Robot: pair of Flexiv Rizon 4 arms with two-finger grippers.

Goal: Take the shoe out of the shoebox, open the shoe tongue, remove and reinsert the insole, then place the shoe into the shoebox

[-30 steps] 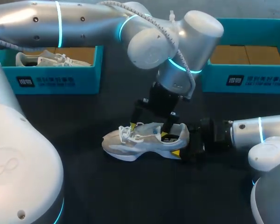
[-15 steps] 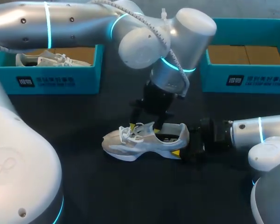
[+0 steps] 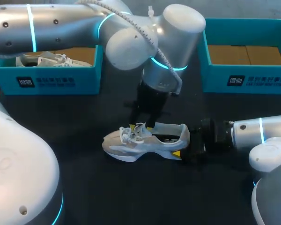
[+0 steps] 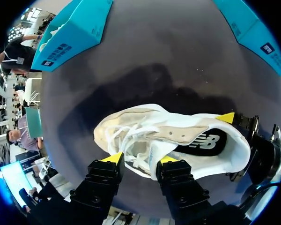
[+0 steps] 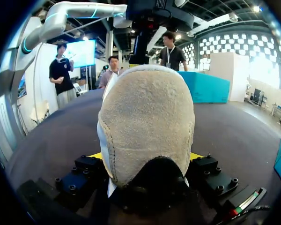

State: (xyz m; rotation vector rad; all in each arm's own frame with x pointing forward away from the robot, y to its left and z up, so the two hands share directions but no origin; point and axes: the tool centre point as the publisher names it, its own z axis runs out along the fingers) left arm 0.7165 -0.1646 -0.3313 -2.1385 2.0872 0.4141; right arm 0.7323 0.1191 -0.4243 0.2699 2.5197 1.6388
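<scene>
One second ago the left arm (image 3: 131, 42) stood nearer the right shoebox (image 3: 246, 79). The left jaws were dipped into the mouth of the shoe (image 3: 147, 140), with both yellow tips plain among the laces and collar. Since then the arm has swung back toward its own side and drawn up. In the head view the left jaws now hang just above the laces, and their tips barely show. The shoe has not shifted, and the right arm (image 3: 253, 133) has kept its place at the heel.

Counted: two arms, two teal shoeboxes, two shoes, one black worktop (image 3: 107, 187). The left shoebox (image 3: 51, 79) holds the second shoe (image 3: 42, 59). The right shoebox shows its brown cardboard floor.

The task's shoe lies on its sole on the worktop, between the two boxes and nearer the robot than either, with its toe toward the left arm's side. In the left wrist view the left jaws stand parted at a middling width. Their fingertips (image 4: 113, 158) are apart over the laces (image 4: 126, 140) and pinch nothing. The black insole (image 4: 203, 143) lies inside the shoe. The right jaws hold the shoe by its heel (image 5: 147, 122), with a yellow tip pressed to each side.
</scene>
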